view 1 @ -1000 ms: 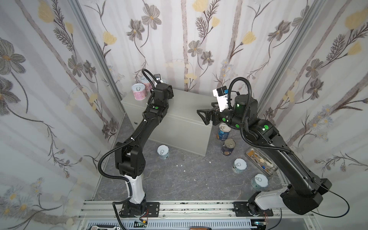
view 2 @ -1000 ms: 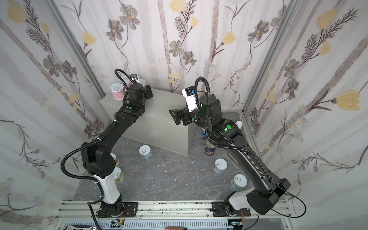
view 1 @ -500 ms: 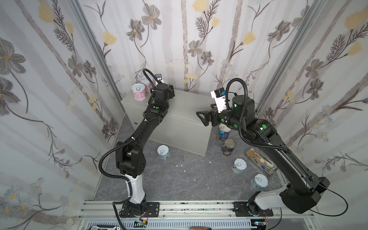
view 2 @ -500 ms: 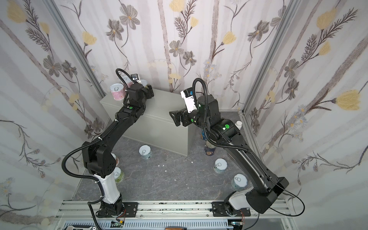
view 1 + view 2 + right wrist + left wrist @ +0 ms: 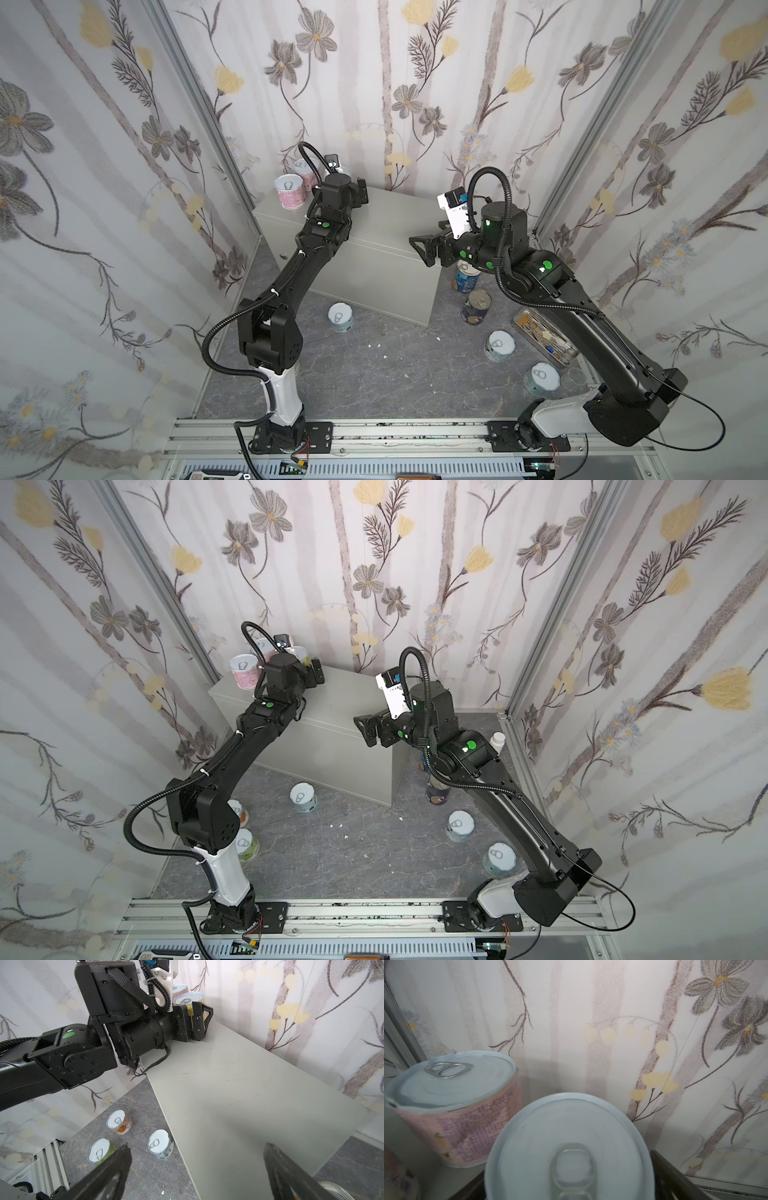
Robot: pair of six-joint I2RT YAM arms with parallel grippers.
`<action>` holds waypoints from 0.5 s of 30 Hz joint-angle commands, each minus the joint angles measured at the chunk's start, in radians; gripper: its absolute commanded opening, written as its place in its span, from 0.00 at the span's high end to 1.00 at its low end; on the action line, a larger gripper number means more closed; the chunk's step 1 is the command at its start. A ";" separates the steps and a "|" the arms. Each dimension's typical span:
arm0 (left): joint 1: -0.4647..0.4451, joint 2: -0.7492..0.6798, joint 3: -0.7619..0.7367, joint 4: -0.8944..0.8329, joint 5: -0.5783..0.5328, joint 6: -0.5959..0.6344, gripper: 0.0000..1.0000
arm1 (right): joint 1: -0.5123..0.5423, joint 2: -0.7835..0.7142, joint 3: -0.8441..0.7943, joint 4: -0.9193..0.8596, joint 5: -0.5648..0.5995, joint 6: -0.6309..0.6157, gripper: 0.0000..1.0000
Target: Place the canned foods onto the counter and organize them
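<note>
Okay, we count ten cans in all. Three stand upright on the surface [image 5: 390, 224], bunched at its far left end: a near pink can [image 5: 288, 195], a far pink can [image 5: 304, 171] just behind it, and a yellow can [image 5: 188, 1000] just beside those two. The left claw [image 5: 202, 1015] straddles the yellow can with its jaws spread to either side, and the can sits on the surface. In the left wrist view the lid fills most of the space between the fingers [image 5: 672, 1184], and we can't tell if a pad touches it. The right claw [image 5: 196, 1146] is spread wide, empty, hanging above the near right end of the surface. Seven cans are on the floor [image 5: 374, 374]: five short, two tall. Short ones: a front can [image 5: 340, 316] upright just before the surface's front face, an orange-label can [image 5: 119, 1122] and a green-label can [image 5: 101, 1150] near the left arm's base, a farther pale can [image 5: 500, 345] and a nearer pale can [image 5: 542, 378] on the right side, apart from each other. Tall ones: a tall blue can [image 5: 465, 277] and a dark navy can [image 5: 477, 306], upright, near each other off the right end of the surface, partly under the right arm. We also see one flat tin [image 5: 544, 338] and one white bottle [image 5: 496, 741] on the floor at the right.
</note>
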 commanded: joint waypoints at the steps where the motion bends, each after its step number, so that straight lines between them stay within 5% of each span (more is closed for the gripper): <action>1: -0.005 -0.031 0.016 -0.015 0.029 -0.002 0.00 | -0.002 -0.017 -0.012 0.035 0.013 -0.010 0.00; 15: -0.037 -0.187 0.012 -0.031 0.069 0.012 0.00 | -0.014 -0.163 -0.140 0.103 0.001 0.048 0.00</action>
